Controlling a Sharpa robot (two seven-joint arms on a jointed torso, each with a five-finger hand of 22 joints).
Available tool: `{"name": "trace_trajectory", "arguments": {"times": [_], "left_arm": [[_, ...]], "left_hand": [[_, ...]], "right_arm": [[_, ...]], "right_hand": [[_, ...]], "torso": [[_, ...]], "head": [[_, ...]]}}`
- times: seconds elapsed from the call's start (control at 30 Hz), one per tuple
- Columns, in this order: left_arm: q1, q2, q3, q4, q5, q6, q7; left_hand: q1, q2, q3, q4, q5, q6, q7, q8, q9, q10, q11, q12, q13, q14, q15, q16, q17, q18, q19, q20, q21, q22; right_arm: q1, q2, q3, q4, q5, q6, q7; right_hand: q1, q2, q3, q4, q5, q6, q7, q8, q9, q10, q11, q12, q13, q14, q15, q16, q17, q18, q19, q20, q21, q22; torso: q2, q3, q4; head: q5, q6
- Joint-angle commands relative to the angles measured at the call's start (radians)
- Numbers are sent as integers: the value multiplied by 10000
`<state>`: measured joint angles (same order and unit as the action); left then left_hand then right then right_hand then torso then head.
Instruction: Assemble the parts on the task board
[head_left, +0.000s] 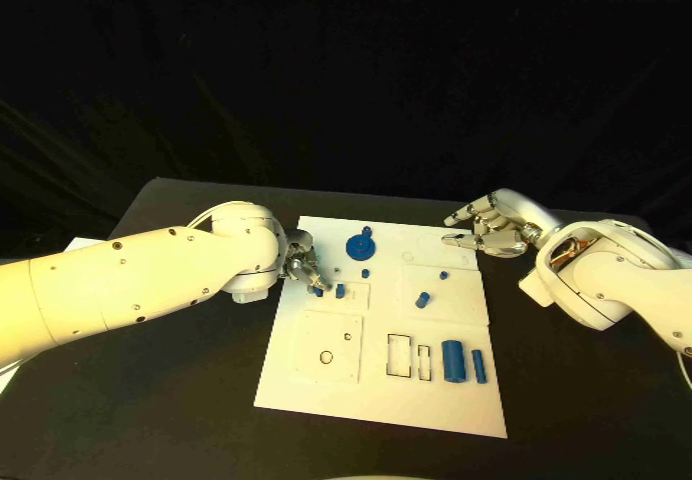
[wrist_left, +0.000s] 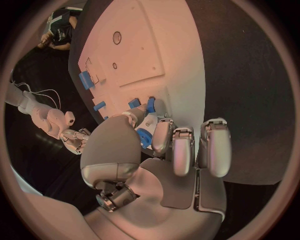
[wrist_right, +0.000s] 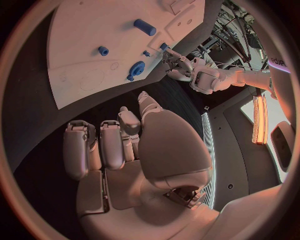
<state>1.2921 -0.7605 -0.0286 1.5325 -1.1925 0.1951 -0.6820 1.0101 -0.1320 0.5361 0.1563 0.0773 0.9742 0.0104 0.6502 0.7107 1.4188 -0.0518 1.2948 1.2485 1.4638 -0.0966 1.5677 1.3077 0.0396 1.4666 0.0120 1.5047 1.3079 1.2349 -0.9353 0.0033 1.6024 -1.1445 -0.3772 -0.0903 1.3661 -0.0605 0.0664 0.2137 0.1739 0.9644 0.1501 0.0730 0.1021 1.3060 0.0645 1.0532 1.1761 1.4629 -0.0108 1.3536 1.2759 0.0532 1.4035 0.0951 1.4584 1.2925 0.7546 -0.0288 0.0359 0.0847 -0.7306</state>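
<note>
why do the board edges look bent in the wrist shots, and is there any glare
Fisheye distortion: in both wrist views the task board bows along its edges, while the head view shows it straight-sided. No strong glare on the board; the head view lights the left arm brightly, and the background is black.

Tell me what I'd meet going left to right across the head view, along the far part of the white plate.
Left hand → blue round part → small blue part → right hand, all by or over the task board.

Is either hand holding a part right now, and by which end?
Left hand: fingertips at a small blue part, hold not confirmable. Right hand holds nothing.
</note>
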Motion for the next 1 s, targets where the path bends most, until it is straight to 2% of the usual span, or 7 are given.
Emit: {"name": "trace_trajectory", "arguments": {"times": [0.03, 0.27, 0.87, 1.0], "left_arm": [[-64, 12, -52, -27, 16, 278, -222], [-64, 34, -52, -63, 5, 259, -266], [-64, 48, -51, -56, 1, 402, -324], [-64, 50, -51, -66, -2, 345, -378]], "left_hand": [[-137, -11, -172, 43, -38, 97, 0, -19, -20, 95, -13, 57, 28, 1070, -66, 31, 2630, -204, 766, -38, 32, 1896], [-276, 26, -629, 185, -45, 152, -3, -12, -51, 129, -15, 88, 78, 1070, -70, 31, 2630, -213, 779, -46, 61, 1935], [-350, 35, -1079, 311, -37, 258, -35, 26, -70, 201, -37, 169, 184, 1070, -79, 31, 2630, -239, 817, -52, 148, 2040], [-441, 70, -1326, 447, -32, 301, -43, 27, -91, 222, -45, 174, 198, 1070, -86, 31, 2630, -247, 830, -57, 175, 2074]], "right_arm": [[-1, -15, 1, 25, -64, 52, -3], [0, -26, 1, 55, -64, 43, 1], [2, -46, 1, 72, -64, 41, 5], [2, -44, 1, 69, -64, 41, 7]], "right_hand": [[-30, 67, -61, 13, 43, 75, -22, 21, 14, 6, -52, -64, -15, 453, -51, -46, -21, 85, -62, -11, -69, -15], [-30, 67, -62, 14, 44, 75, -22, 21, 14, 3, -52, -70, -20, 451, -51, -52, -29, 88, -70, -11, -75, -28], [-34, 66, -70, 18, 45, 73, -21, 19, 14, 1, -51, -73, -23, 450, -51, -57, -33, 90, -76, -11, -80, -38], [-34, 66, -70, 18, 45, 73, -21, 19, 14, 1, -51, -73, -23, 450, -51, -57, -33, 90, -76, -11, -80, -38]], "torso": [[3, -1, 2], [-1, 1, -1], [-6, -5, 4], [-5, -4, 9]], "head": [[-1, -7], [-8, -3], [-20, -15], [-20, -12]]}}
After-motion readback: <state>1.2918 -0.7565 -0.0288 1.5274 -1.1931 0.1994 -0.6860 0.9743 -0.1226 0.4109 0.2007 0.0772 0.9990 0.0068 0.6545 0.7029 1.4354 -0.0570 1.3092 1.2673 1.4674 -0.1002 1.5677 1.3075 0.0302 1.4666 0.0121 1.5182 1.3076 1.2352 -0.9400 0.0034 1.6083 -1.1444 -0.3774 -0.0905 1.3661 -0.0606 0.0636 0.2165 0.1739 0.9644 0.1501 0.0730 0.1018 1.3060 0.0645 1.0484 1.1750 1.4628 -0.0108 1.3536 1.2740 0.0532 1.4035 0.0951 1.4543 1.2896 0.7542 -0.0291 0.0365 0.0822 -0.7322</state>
